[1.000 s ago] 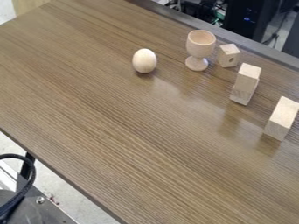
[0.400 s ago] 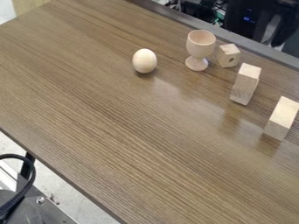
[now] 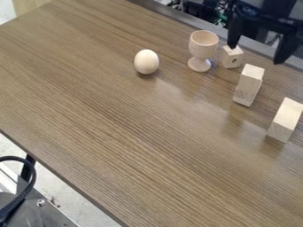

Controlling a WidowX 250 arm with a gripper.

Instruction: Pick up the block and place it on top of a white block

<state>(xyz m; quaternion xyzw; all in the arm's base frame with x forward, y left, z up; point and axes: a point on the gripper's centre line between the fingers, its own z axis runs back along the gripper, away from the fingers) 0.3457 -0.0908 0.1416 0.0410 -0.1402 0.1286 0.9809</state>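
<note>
At the far right the gripper point(image 3: 255, 55) hangs empty, fingers parted, presumably to straddle the small holed block point(image 3: 232, 59), the middle block point(image 3: 248, 84) or the rightmost block point(image 3: 285, 119), all standing apart on the table point(image 3: 136, 133), which should leave gripping room.

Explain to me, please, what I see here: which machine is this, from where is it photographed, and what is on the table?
The black machine at the upper right is a robot arm's gripper, a hand with two fingers. They are spread apart and hold nothing. A fixed camera looks down at a slant on the table. On it are a wooden egg, a wooden cup, a small block with a hole, and two longer pale blocks near the right edge.
</note>
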